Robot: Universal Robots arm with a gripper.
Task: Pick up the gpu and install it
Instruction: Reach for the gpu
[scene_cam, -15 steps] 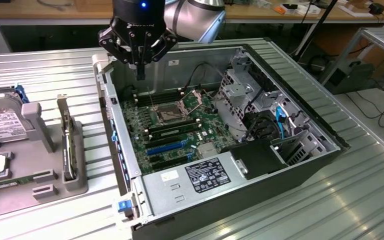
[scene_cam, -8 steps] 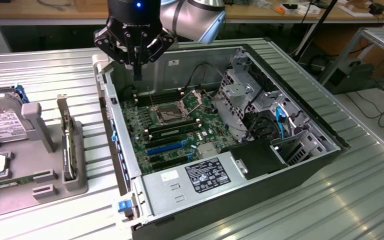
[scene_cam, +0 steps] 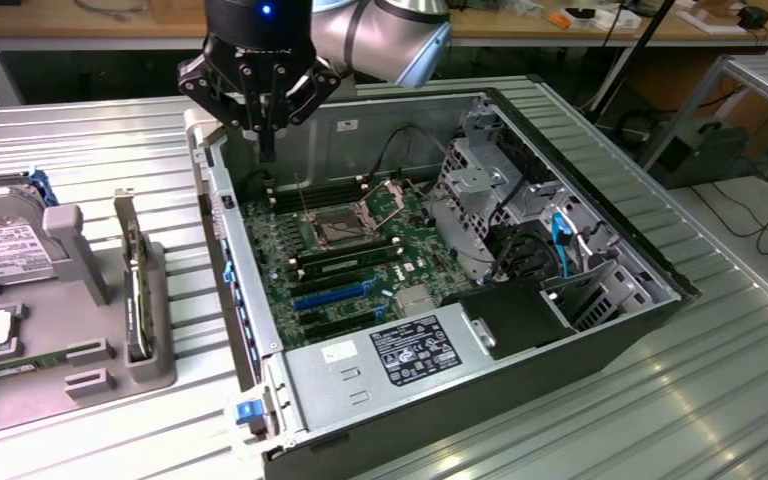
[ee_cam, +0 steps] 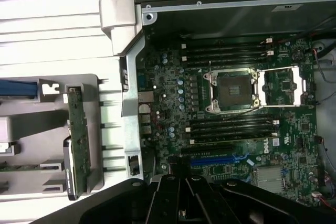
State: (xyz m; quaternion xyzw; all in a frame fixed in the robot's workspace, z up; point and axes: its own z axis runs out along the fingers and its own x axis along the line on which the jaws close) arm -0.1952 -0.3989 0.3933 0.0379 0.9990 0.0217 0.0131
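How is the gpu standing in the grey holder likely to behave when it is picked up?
The gpu looks like a thin flat board, so it is probably stiff and light for its length. The small parts on its face are likely fragile under a hard squeeze. It stands on its edge in a slot of the grey holder, so it should lift straight out, but without that support it would probably tip flat.

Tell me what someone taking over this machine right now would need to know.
Gripper: shut, holding nothing, hanging over the far corner of the open computer case.
Graphics card: standing on edge in the grey holder on the exterior view's left, outside the case, untouched.
Blue slot on the board inside the case: no card in it.
Done: nothing yet.
Left: picking up the card and fitting it.
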